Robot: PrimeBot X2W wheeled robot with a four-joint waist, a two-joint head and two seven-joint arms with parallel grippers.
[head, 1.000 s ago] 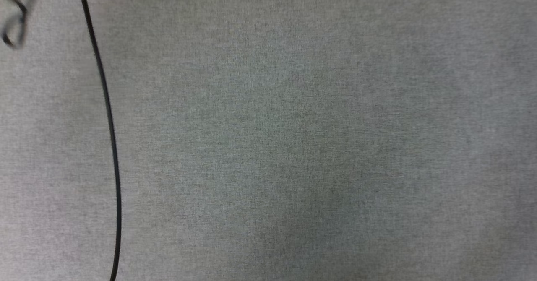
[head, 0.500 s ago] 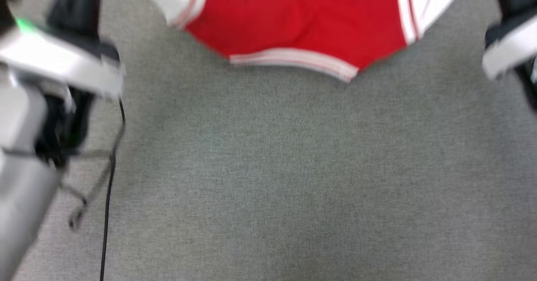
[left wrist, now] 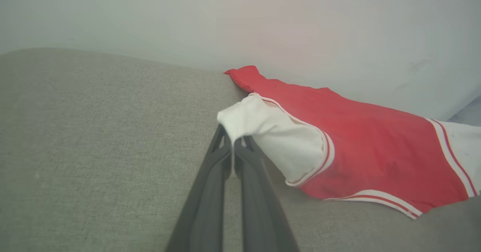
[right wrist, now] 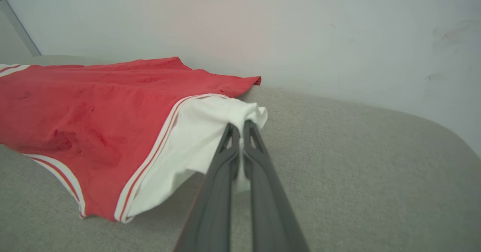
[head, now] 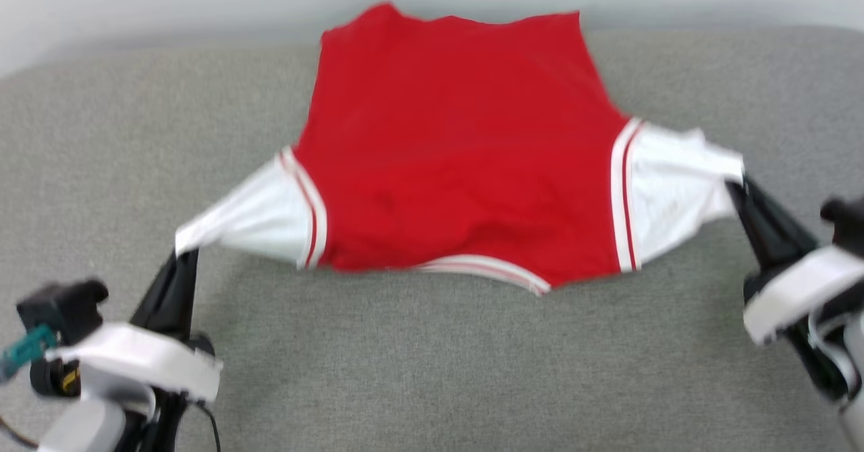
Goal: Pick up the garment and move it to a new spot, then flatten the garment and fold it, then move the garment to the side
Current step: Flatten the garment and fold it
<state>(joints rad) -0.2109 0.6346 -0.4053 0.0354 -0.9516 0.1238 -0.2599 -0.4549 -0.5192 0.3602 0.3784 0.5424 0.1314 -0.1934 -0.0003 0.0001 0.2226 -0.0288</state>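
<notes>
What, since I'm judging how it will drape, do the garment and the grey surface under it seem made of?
The garment: thin, smooth knit, probably a synthetic sports fabric, matte; it sags and creases softly. The grey surface: woven upholstery-like cloth, matte; a fine speckled weave shows, with a rounded, padded-looking edge.

— What do the arms look like?
— On the left gripper (head: 183, 256), lower left: long dark tapered fingers (head: 169, 290), white wrist collar (head: 135, 361), teal plug (head: 27, 347), yellow mark (head: 69, 379) on black housing (head: 64, 303), thin black cable (head: 214, 432). The right gripper (head: 737, 189), right edge: same build.
</notes>
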